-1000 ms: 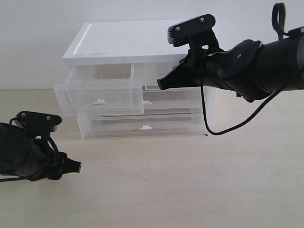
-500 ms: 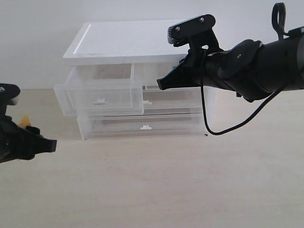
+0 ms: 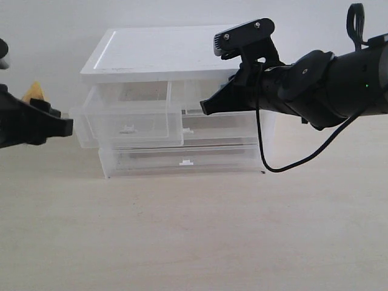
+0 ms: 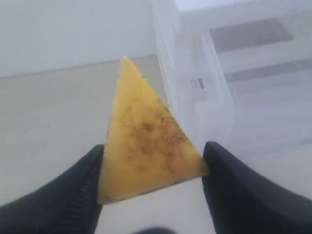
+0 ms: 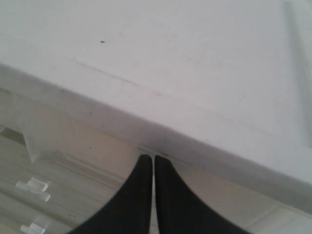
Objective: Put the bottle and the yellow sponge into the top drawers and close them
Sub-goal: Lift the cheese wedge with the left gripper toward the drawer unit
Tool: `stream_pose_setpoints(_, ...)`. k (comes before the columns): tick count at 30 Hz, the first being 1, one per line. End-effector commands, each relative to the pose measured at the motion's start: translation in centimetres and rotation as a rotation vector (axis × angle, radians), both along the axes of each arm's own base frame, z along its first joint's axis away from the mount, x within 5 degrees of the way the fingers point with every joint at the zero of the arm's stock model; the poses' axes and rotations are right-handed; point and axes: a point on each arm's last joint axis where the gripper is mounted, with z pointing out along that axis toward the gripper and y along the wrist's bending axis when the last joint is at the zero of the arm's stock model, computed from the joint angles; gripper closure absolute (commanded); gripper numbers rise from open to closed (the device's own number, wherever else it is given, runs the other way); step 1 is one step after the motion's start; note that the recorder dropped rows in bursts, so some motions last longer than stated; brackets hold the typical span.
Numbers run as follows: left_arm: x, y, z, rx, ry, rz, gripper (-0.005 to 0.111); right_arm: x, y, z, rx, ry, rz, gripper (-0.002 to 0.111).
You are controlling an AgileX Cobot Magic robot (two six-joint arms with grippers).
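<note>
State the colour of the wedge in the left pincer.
The yellow sponge is yellow-orange with brown speckles; left wrist view.

Pale wooden tabletop point(image 3: 200, 236) carried a white-topped cabinet point(image 3: 159, 56); its lowest full-width drawer point(image 3: 224, 159) sat pushed in, plain white wall point(image 3: 48, 30) behind.

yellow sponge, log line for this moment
left hand: holds yellow sponge, in air beside cabinet | left top drawer: pulled out | right hand: shut, tips at cabinet front
</note>
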Motion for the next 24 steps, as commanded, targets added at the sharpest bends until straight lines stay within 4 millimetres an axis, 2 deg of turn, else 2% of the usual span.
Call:
stream_pose_setpoints(1,0.7,-1.0,1.9,-0.037,-0.055,-0.075,0.103,0.1,-0.1,0.7,-0.014,-0.034,0.005,0.098)
stream_pose_setpoints(5,1.8,-1.6,2.3,-0.046,-0.062,-0.088,0.103,0.0,-0.1,0.7,-0.013,-0.034,0.007,0.084)
stream_pose_setpoints(14,5.5,-3.6,1.0,-0.006,-0.023,-0.134,0.103,0.1,-0.1,0.8,-0.013,-0.036,0.005,0.084)
stream_pose_setpoints(24,6.6,-5.1,2.2,-0.066,-0.061,-0.224,0.103,0.1,-0.1,0.8,-0.013,-0.037,0.004,0.084)
